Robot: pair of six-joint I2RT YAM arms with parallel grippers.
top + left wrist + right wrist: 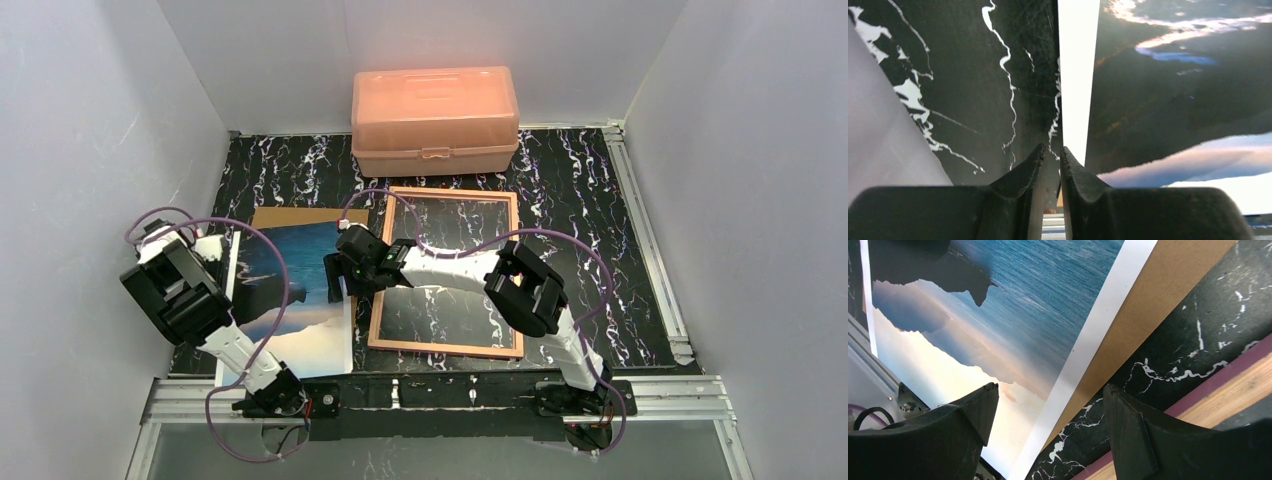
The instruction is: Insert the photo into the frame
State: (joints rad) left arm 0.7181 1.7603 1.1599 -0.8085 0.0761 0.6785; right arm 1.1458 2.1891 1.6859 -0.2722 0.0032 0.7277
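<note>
blue sea-and-sky paper photo (310, 300) lies on a brown board (300, 215) at 9 o'clock of the pink rectangular frame (445, 348). left hand (1050, 150) narrow at the photo's white edge, grip unclear. right hand (1048, 390) wide above the photo.

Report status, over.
Left gripper nearly closed at blue seascape paper photo edge, grip unclear. Right gripper open over it, brown board beneath. Tan rectangular frame empty.

A thin-bordered tan-orange rectangular picture frame (445, 347) was laid flat on the black, white-veined marble-patterned table top (580, 180). Behind the frame a salmon-pink lidded plastic box (435, 105) was set. Left of the frame a plain brown backing board (300, 215) was laid, overlaid by a sea-and-sky paper print (310, 260).
</note>
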